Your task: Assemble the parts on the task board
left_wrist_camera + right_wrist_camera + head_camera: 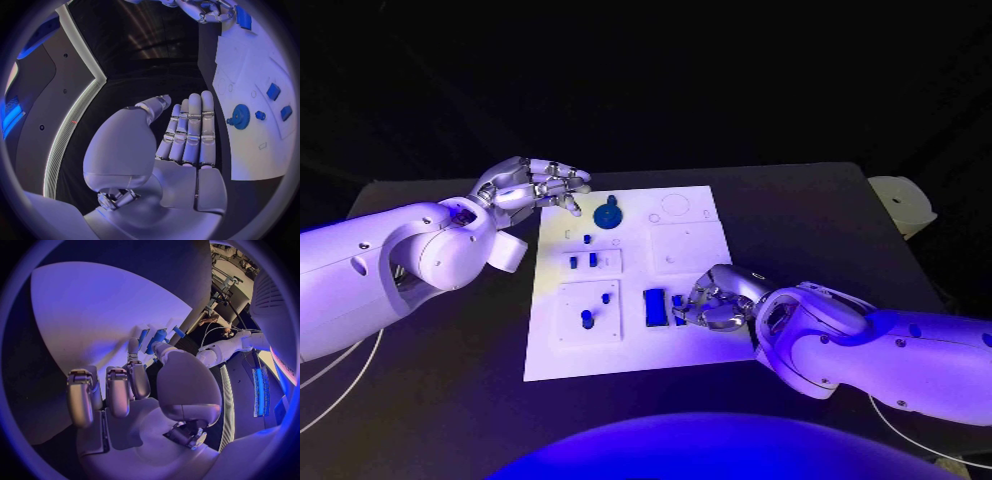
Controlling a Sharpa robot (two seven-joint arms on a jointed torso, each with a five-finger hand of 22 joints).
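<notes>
The white task board [689,245] lies in the middle of the black table. On it sit a round blue gear [607,213], two small blue pegs [583,261] and a long blue block [655,306]. My left hand [531,185] hovers at the board's far left corner. In the left wrist view its fingers [190,130] are straight and together, holding nothing, beside the gear [240,116]. My right hand [714,302] hovers over the board's near right part, right next to the long block. Its thumb and a finger are closed near a small blue part [156,338].
A pale white object [903,205] sits at the table's far right edge. More small blue pieces [594,310] stand in the board's near left plate. Bare black table [430,400] lies to the left and right of the board.
</notes>
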